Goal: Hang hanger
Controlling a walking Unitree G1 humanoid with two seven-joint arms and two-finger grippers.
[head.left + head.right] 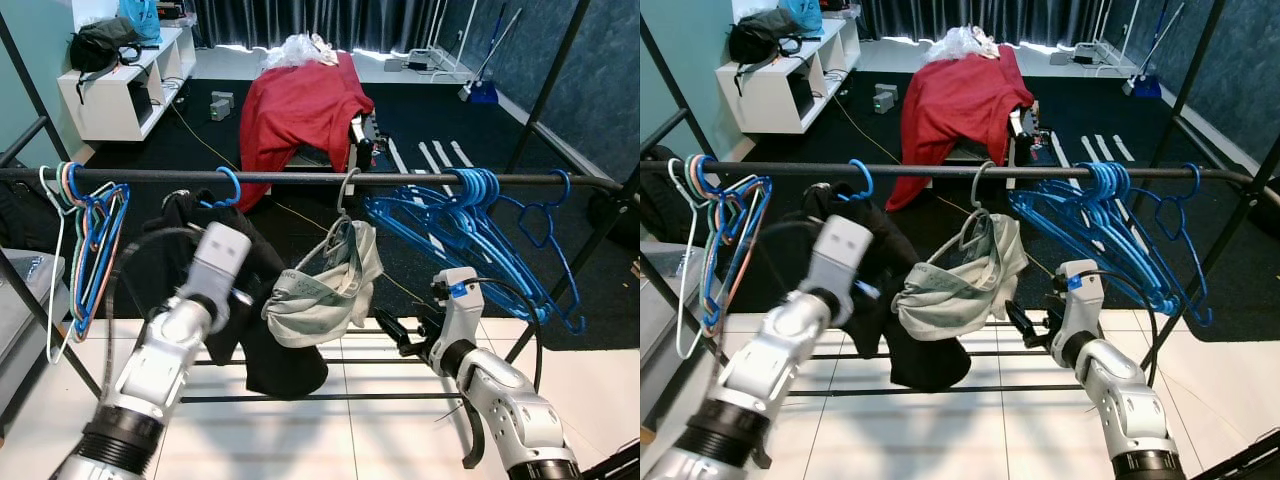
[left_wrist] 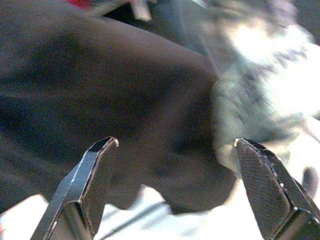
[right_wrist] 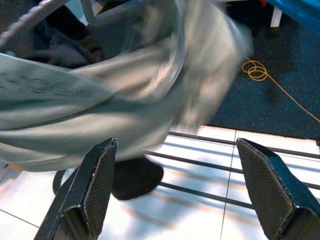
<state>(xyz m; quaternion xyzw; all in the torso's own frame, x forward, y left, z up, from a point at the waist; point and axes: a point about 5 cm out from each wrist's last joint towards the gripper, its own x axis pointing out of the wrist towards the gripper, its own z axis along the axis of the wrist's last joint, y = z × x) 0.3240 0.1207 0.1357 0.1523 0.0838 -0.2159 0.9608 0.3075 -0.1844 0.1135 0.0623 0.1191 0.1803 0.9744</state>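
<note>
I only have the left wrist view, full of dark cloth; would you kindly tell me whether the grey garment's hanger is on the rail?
Observer: Yes, the grey hanger hooks over the rail, carrying the grey garment.
Operator: Thank you. Where is the right gripper?
Observer: The right gripper sits low beside that garment, fingers open, holding nothing.
Operator: And what hangs further right?
Observer: A bunch of blue hangers, bare.

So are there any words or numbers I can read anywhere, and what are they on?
No text can be read.
The pale grey-green garment on the grey wire hanger has a band with dark marks, too small and blurred to read.
The black metal rail bears no label.
</note>
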